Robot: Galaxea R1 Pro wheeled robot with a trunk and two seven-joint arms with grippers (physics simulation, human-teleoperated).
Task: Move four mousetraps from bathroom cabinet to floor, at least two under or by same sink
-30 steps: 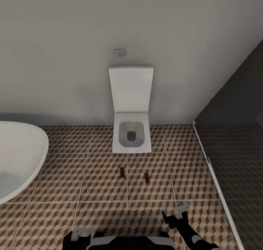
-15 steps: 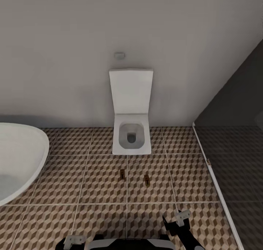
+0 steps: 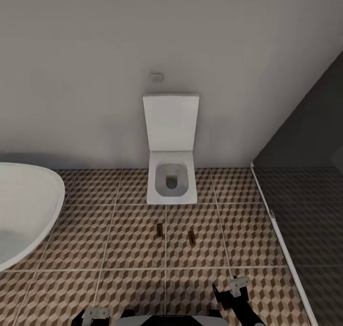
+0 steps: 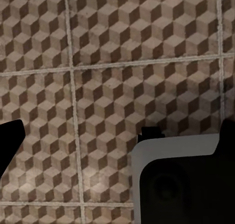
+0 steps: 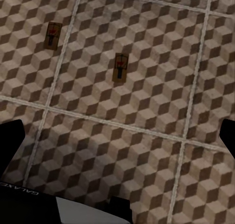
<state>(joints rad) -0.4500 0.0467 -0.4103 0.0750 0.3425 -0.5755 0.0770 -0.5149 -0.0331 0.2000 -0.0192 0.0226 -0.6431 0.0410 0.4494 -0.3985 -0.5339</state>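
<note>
- I read two mousetraps on the bathroom floor (image 3: 119, 240): the left mousetrap (image 3: 159, 228) and the right mousetrap (image 3: 191, 236), lying near each other in front of the toilet (image 3: 171, 183), flat on the cube-pattern tiles.
- In the right wrist view, I confirm both boards, the left mousetrap (image 5: 53, 35) and the right mousetrap (image 5: 120, 67), each with its red mark up and apart from the grout lines.
- The right gripper (image 3: 232, 287) hangs low at the frame's lower edge with its fingers spread and nothing between them.
- The left gripper (image 3: 95, 313) sits at the bottom edge beside the base; its fingertips stand wide in the left wrist view, and I see no load in them.
- The bathtub (image 3: 24, 212) is at the left and the dark shower floor (image 3: 309, 221) at the right; sink and cabinet are out of frame.
- I judge the task roughly half done: two traps remain to be fetched.
- Procedure: keep both arms tucked low while driving, and steer the base wide of the two boards to avoid nudging them.
- I judge these traps sit by the toilet, not a sink; I should verify sink proximity and place the remaining pair under or against it.
</note>
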